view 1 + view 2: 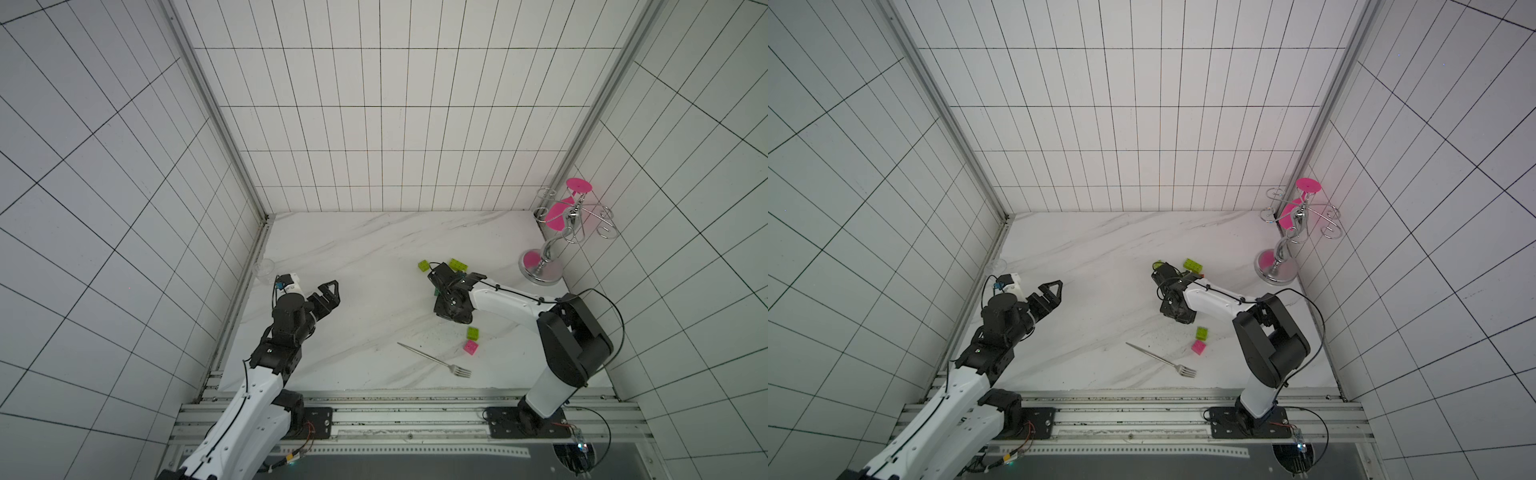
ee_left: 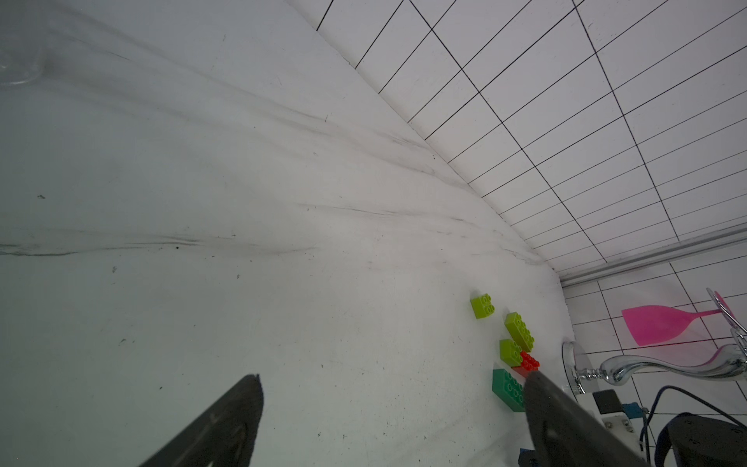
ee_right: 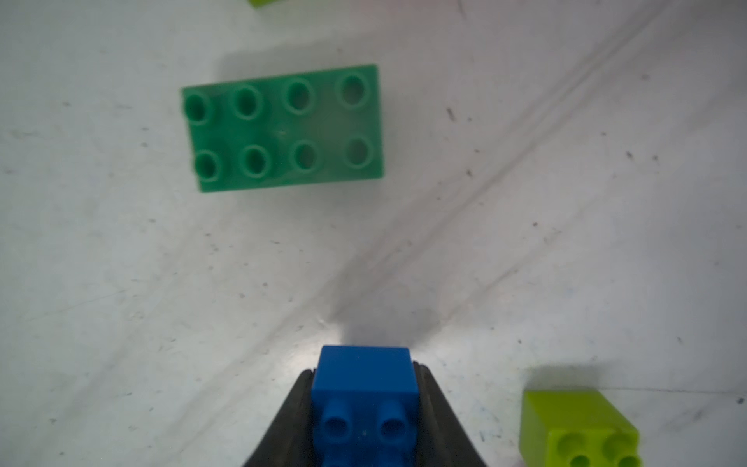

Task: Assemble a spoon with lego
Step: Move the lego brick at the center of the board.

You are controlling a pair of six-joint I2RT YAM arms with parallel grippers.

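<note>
The lego lies as loose bricks right of the table's middle; no spoon shows in any view. My right gripper (image 3: 366,370) is shut on a blue brick (image 3: 364,388), studs toward the camera, just above the table. A dark green two-by-four brick (image 3: 283,127) lies flat ahead of it, and a lime brick (image 3: 578,428) sits to one side. In both top views the right gripper (image 1: 441,279) points down among lime bricks (image 1: 457,264). A lime brick (image 1: 472,332) and a pink brick (image 1: 470,347) lie nearer the front. My left gripper (image 1: 328,295) hangs open and empty at the left.
A metal fork (image 1: 436,360) lies near the front edge. A chrome stand (image 1: 540,270) holding a pink glass stands in the back right corner. A clear cup (image 1: 264,268) sits against the left wall. A red brick (image 2: 528,361) lies among the lime ones.
</note>
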